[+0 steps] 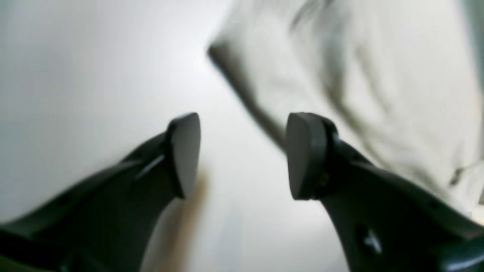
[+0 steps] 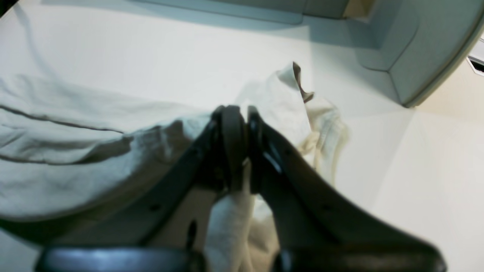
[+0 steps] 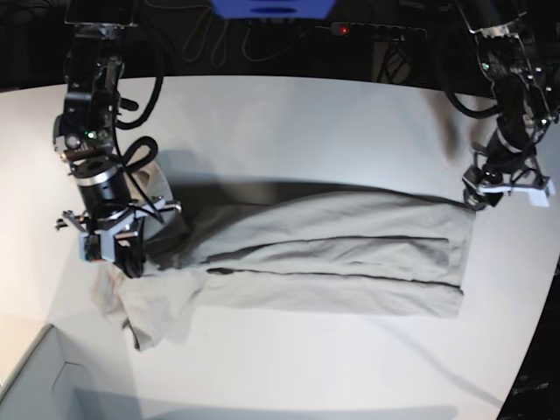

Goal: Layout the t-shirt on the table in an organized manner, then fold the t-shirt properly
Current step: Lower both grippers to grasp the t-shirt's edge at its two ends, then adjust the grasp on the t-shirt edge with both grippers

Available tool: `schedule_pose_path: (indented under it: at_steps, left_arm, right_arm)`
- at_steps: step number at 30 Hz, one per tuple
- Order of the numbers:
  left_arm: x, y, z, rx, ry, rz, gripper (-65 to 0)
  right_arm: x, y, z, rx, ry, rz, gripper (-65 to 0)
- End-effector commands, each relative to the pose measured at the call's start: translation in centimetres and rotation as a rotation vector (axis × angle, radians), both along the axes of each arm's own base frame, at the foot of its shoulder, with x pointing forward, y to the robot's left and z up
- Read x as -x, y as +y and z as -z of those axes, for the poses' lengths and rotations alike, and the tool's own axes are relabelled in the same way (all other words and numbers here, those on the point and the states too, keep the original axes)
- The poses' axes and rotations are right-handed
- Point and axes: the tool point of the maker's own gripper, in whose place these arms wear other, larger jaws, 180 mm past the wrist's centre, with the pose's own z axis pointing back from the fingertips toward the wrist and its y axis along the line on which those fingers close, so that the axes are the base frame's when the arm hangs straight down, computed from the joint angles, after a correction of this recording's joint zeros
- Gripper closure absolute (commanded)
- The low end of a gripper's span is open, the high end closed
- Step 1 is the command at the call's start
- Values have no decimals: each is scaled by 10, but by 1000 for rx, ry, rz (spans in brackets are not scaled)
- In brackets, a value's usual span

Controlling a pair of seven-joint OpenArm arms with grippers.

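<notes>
T-shirt (image 3: 332,254) lies stretched lengthwise across the middle of the table (image 3: 289,122), folded into a long band, dark seams running along it; one end bunched and rumpled toward the table's left edge in the base view. Right gripper (image 2: 239,113) at that bunched end, jaws pressed together with a pinch of shirt cloth between them. Left gripper (image 1: 242,155) at the opposite end near the table's right edge, jaws parted with bare tabletop showing between, nothing held; shirt hem just beside one finger (image 1: 304,155). Pale box corner (image 3: 35,385) at the near left corner
</notes>
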Motion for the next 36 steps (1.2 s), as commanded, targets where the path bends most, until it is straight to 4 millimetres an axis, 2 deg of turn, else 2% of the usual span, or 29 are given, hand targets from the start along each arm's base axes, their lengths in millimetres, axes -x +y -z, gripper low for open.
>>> schedule_pose_path:
  at_steps: [1,4,6,10,13,16,20,23,25,30,36]
  left_arm:
    - [-18,3,-29,-17,-94,5,-346]
    - [-47,-13,-56,11,-190,41,-331]
    - [-70,-31,-58,31,-201,85,-310]
    - [-102,-67,-31,141,-149,127,-245]
    - [-110,-77,-1,229,-83,92,-240]
    - [-107,-71,26,239,-56,19,-240]
    - [-97,-50,44,190,-49,-55,-240]
    - [-95,-31,43,130,-45,-66,-240]
    - [-97,-28,40,116,-47,-66,-240]
    - [-108,-28,28,115,-80,-61,-240]
    - [-115,-32,26,122,-86,-63,-240]
  right_arm:
    - [-6,0,-18,-5,-63,-5,0]
    - [-6,1,-18,-7,-63,-6,0]
    - [-4,1,-15,-7,-57,-6,0]
    - [3,1,-8,-8,-36,-6,0]
    - [4,1,-6,-9,-29,-6,0]
    - [5,1,-6,-9,-29,-6,0]
    - [7,-1,-4,-6,-24,-2,0]
    - [8,0,-3,-7,-21,-4,0]
    - [8,1,-1,-8,-17,-6,0]
    - [9,1,0,-8,-14,-6,0]
    - [9,-2,-1,-3,-14,-4,0]
